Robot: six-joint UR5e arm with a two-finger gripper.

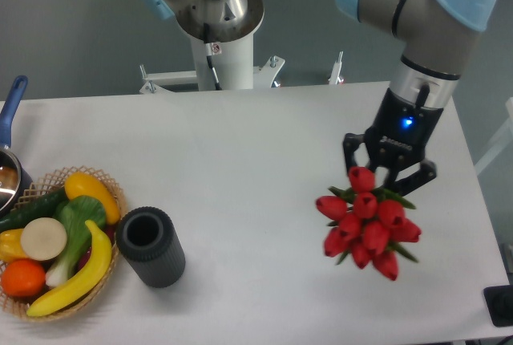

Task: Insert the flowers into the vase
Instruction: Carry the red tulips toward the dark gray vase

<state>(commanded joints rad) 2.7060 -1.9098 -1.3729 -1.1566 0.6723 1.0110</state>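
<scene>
Red flowers (365, 225) hang clamped in the tool (390, 170), well apart from the vase (151, 246).

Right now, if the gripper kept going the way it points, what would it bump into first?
The gripper points down, tilted slightly toward the camera, shut on the flowers. Going on, the flowers would probably meet the bare table beneath them first; height above it is hard to judge. The vase is far off to the side.
</scene>
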